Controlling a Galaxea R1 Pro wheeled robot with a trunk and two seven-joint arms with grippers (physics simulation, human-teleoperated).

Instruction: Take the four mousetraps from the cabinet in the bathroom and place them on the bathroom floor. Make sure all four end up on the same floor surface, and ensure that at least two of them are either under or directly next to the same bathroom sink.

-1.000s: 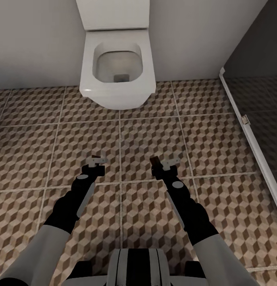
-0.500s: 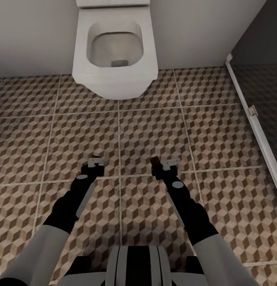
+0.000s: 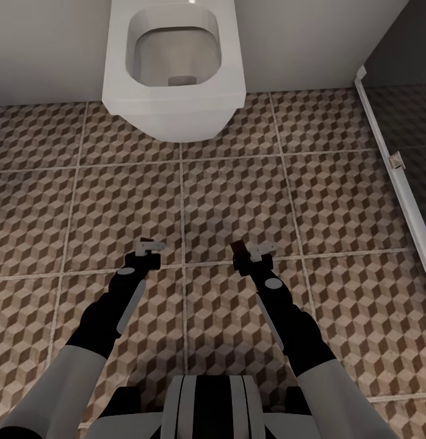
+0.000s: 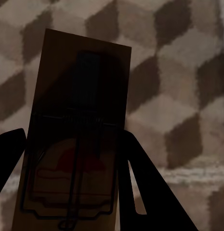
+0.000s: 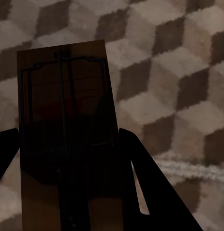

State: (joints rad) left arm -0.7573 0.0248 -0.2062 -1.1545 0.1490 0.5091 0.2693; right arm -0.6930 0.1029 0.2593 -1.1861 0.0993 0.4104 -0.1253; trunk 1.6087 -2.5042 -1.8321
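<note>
Two mousetraps in transit over the bathroom floor (image 3: 225,201), facing the toilet (image 3: 174,79).

My left gripper (image 3: 148,247) is clamped on one mousetrap (image 4: 75,144), my right gripper (image 3: 257,250) on another mousetrap (image 5: 68,130); I should find the sink before lowering either flat. The traps' lower ends are cut off.

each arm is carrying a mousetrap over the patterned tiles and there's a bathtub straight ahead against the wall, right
Not quite. The fixture ahead against the wall is a toilet, not a bathtub, as the head view shows. The rest holds: the left wrist view shows a mousetrap between the jaws, the right wrist view another mousetrap, both over the patterned tiles.
</note>
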